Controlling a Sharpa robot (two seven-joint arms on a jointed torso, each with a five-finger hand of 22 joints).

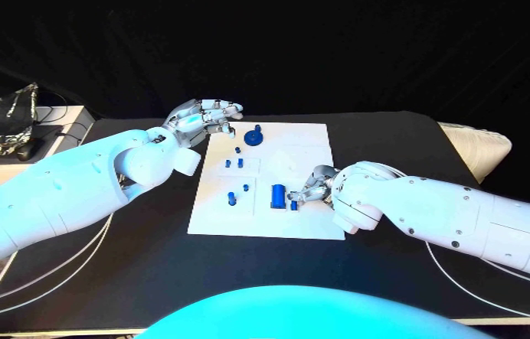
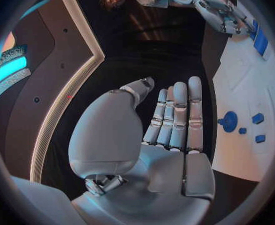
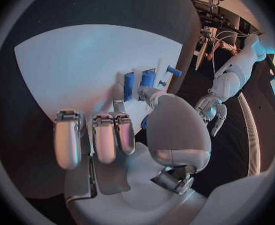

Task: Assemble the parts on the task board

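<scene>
The white task board [image 1: 276, 182] lies mid-table. A blue round part with a knob [image 1: 255, 136] stands near its far edge, with small blue pieces [image 1: 234, 161] and another [image 1: 232, 197] nearer. My left hand [image 1: 207, 117] hovers at the board's far left corner, fingers straight and holding nothing [image 2: 172, 117]; the round part [image 2: 229, 121] lies beside it. My right hand [image 1: 312, 187] rests at the board's right side, fingers curled [image 3: 106, 135], thumb by a blue cylinder [image 1: 279, 194] and a small blue piece [image 1: 295, 204]. Whether it grips the piece is hidden.
Black table [image 1: 132, 247] surrounds the board. A white cushion-like object [image 1: 477, 148] sits at the table's right edge. Equipment on a shelf [image 1: 27, 121] stands beyond the left edge. White cables [image 1: 67, 266] run beside my left arm.
</scene>
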